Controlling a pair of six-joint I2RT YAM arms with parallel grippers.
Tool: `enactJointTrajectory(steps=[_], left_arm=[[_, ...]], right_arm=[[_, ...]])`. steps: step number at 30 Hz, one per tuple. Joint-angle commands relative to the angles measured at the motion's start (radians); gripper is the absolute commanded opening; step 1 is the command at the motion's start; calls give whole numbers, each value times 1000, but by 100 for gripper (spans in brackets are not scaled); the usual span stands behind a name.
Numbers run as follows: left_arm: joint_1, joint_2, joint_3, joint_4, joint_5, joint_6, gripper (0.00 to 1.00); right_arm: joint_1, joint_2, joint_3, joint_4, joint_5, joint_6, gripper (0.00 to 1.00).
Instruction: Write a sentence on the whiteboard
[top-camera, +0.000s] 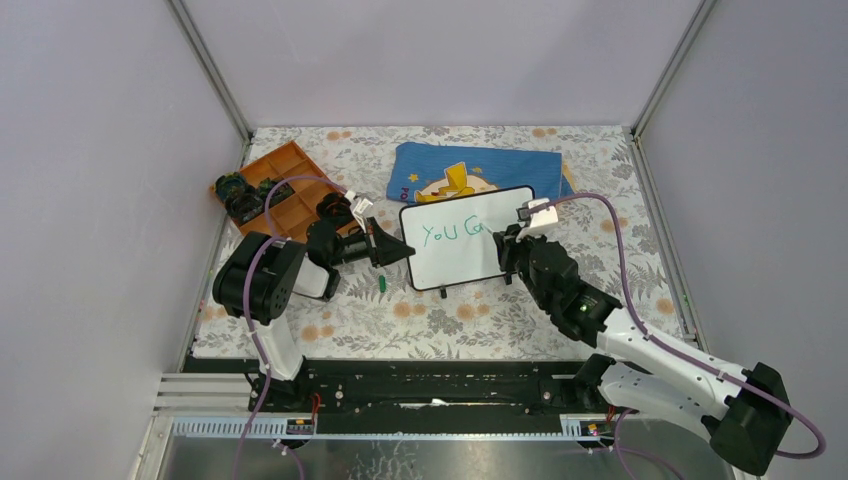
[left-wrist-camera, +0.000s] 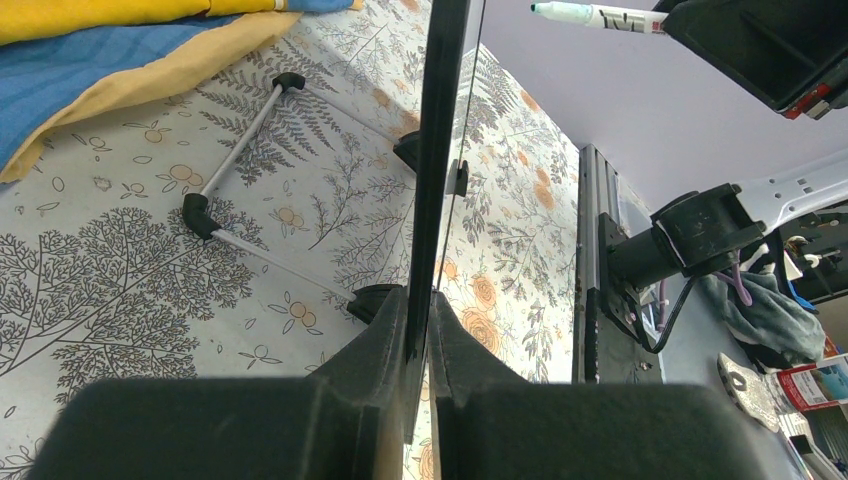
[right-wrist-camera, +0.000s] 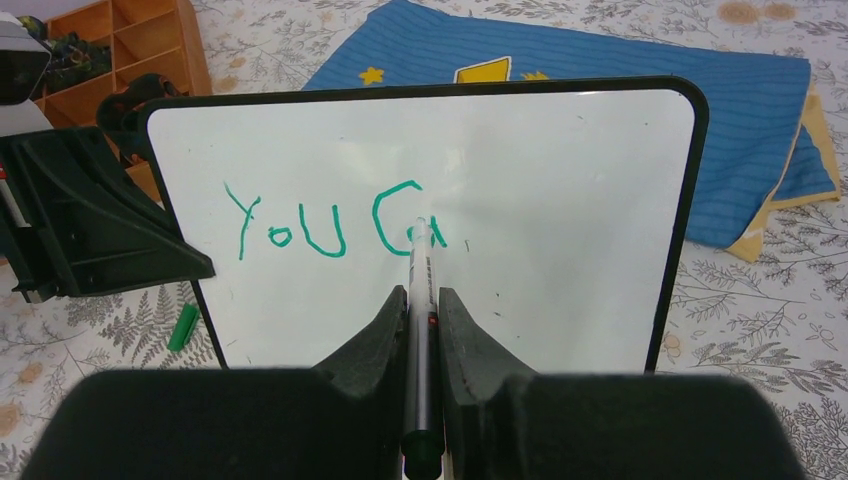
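The whiteboard (top-camera: 470, 250) stands tilted on the floral table, black-framed, and fills the right wrist view (right-wrist-camera: 560, 200). Green letters "YOU Ca" (right-wrist-camera: 330, 225) are on it; they also show in the top view (top-camera: 452, 232). My left gripper (top-camera: 400, 250) is shut on the board's left edge, seen edge-on in the left wrist view (left-wrist-camera: 437, 150), where the gripper (left-wrist-camera: 425, 310) pinches the frame. My right gripper (top-camera: 512, 243) is shut on a green marker (right-wrist-camera: 418, 300) whose tip is held off the board near the last letter. The marker also shows in the left wrist view (left-wrist-camera: 600, 16).
A blue cloth with a yellow cartoon figure (top-camera: 480, 172) lies behind the board. An orange divided tray (top-camera: 275, 190) with small dark parts sits at the back left. The green marker cap (top-camera: 383, 283) lies on the table by the board's lower left.
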Motion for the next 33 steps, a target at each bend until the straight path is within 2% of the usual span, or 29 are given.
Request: enactJointTrajectory(steps=[1, 10, 33], left_arm=[[-21, 3, -1, -78, 9, 32, 0], [-21, -2, 0, -91, 8, 40, 0], [-30, -14, 2, -121, 9, 58, 0]], right_arm=[[17, -2, 16, 16, 27, 0, 0], [18, 46, 32, -4, 111, 37, 0], [16, 85, 64, 64, 134, 28, 0]])
